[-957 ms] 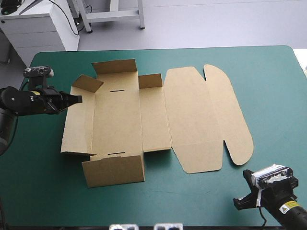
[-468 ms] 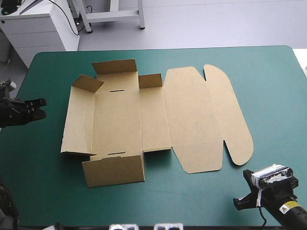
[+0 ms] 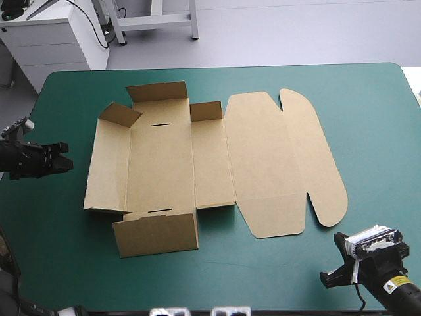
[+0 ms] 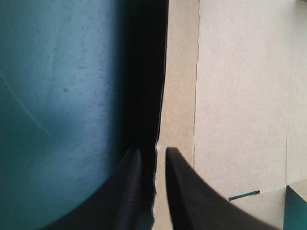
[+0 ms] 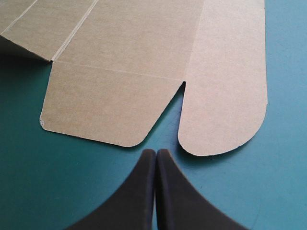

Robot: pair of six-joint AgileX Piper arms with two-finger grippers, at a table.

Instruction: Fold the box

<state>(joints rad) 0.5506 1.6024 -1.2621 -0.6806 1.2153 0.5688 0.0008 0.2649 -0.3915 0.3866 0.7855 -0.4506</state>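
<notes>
The brown box lies mostly flat in the middle of the table. Its two end flaps and a small corner flap stand partly raised, and the lid with rounded flaps lies flat toward the right. My left gripper hovers near the table's left edge, a short way off the box's left wall. In the left wrist view, the left gripper is open by a narrow gap that lines up with the box's edge ahead. My right gripper rests at the near right corner. In the right wrist view, the right gripper is shut just short of the box's lid flaps.
The teal-green cover shows bare around the box on all sides. A white cabinet stands beyond the table's far left corner.
Earlier my left gripper was at the box's left wall. It pulled back to the table's left edge, then came a little toward the box again. The box and right arm stayed still.
</notes>
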